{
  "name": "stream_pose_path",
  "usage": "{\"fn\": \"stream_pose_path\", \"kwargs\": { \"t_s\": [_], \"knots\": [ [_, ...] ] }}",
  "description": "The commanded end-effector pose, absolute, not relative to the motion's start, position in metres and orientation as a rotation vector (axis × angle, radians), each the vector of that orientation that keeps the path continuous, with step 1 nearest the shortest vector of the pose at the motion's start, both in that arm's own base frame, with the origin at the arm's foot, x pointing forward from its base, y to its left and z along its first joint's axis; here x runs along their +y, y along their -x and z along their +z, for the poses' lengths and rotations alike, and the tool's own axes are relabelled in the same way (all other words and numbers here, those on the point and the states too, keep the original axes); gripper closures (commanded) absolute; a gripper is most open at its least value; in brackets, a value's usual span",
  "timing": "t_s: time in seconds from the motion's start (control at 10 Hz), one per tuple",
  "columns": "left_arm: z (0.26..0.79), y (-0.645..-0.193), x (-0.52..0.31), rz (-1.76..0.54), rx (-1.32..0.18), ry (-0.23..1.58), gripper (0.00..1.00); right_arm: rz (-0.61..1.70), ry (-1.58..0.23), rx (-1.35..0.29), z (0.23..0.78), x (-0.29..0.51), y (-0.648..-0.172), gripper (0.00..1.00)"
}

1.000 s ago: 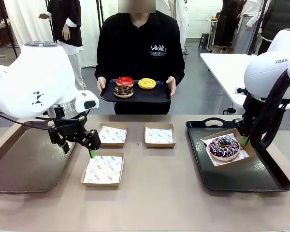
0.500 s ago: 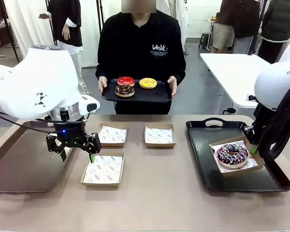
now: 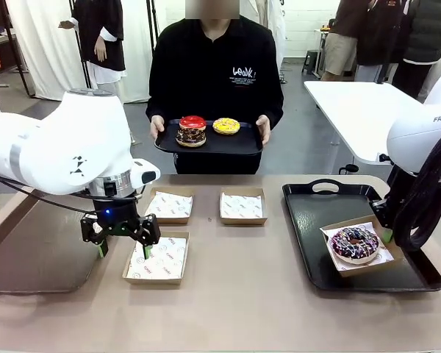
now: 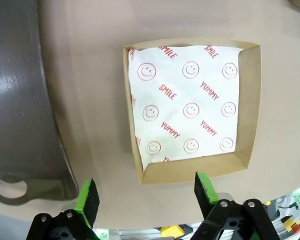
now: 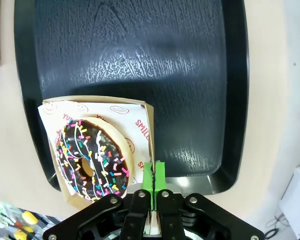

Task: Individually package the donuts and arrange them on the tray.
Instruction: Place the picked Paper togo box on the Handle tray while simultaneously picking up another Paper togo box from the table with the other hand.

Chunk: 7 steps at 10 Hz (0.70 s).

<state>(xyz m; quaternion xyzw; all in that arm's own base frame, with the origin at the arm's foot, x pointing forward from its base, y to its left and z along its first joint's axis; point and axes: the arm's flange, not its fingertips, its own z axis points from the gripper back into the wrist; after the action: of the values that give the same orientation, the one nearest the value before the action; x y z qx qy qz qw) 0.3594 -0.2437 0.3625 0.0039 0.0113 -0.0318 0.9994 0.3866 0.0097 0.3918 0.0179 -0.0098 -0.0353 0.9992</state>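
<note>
A dark sprinkled donut (image 3: 355,243) (image 5: 90,157) lies in a paper-lined box (image 5: 145,120) at the near right of the black tray (image 3: 316,213) (image 5: 140,60). My right gripper (image 3: 386,234) (image 5: 152,177) is shut on that box's wall. My left gripper (image 3: 123,246) (image 4: 147,192) hangs open over the left edge of the nearest empty box (image 3: 156,259) (image 4: 192,107). The person across the table holds a small black tray (image 3: 208,145). On it a red donut (image 3: 192,122) sits stacked on a chocolate donut (image 3: 190,137), with a yellow donut (image 3: 226,126) beside them.
Two more empty lined boxes (image 3: 170,205) (image 3: 242,205) sit side by side at the table's middle. A grey tray (image 3: 37,250) (image 4: 20,100) lies at the left. A white table (image 3: 353,110) stands behind on the right, with people beyond it.
My right gripper has carried the boxed donut rightward and nearer on the black tray. My left arm has come lower, over the nearest empty box.
</note>
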Motion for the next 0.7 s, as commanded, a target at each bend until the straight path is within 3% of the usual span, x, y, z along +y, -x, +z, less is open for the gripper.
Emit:
{"fn": "stream_pose_path", "kwargs": {
  "t_s": [0.0, 0.6],
  "knots": [
    [0.349, -0.364, -0.254, -0.037, -0.014, -0.042, 0.00, -0.081, -0.043, -0.032, 0.382, 0.006, -0.385, 0.99],
    [0.326, -0.372, -0.258, -0.033, -0.023, -0.070, 0.00, -0.104, -0.058, -0.048, 0.365, 0.014, -0.396, 0.99]
  ]
}}
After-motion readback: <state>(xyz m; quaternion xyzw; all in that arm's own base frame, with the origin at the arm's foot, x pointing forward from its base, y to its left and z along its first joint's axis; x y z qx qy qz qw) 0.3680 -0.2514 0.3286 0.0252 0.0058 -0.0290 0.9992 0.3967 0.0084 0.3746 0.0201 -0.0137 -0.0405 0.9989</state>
